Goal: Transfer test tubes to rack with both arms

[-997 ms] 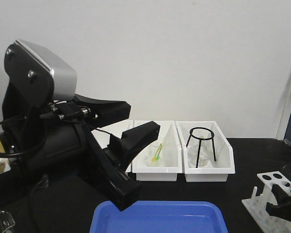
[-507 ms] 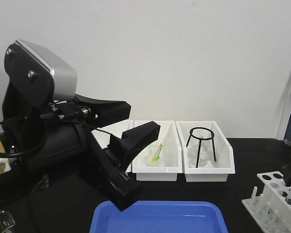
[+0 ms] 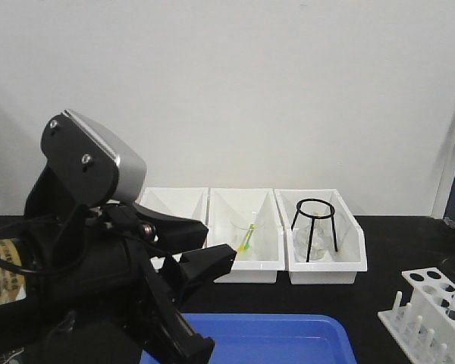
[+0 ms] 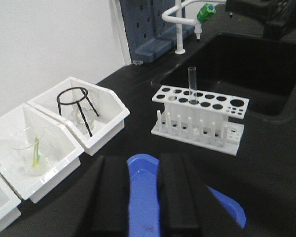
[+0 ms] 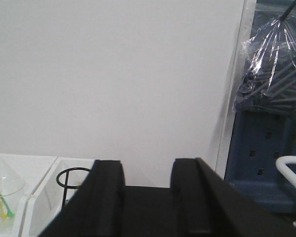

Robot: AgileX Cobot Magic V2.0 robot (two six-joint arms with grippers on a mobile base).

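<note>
While one test tube (image 4: 192, 85) already stands straight up in a front hole of the rack (image 4: 200, 117), more tubes need to be fetched, so I think the job is only part done. No loose tubes show in any view, so where they lie I cannot tell.

To do this step well, an arm should come down slowly over a tube, pinch it near the top, and keep it straight so it slides into a free hole without bumping the one already there.

Closest to us, left of the rack, is the blue tray (image 4: 143, 192). The left gripper (image 4: 144, 195) hangs low over it, tipped down and forward, with its two black fingers apart and nothing between them. In the front view the left arm (image 3: 91, 227) is big and folded low over the tray.

Further back and left of the rack sit the white bins (image 4: 64, 133). One holds a black ring stand (image 4: 78, 106).

The right gripper (image 5: 147, 185) is held up high, facing the white wall. Its fingers are apart and empty.
</note>
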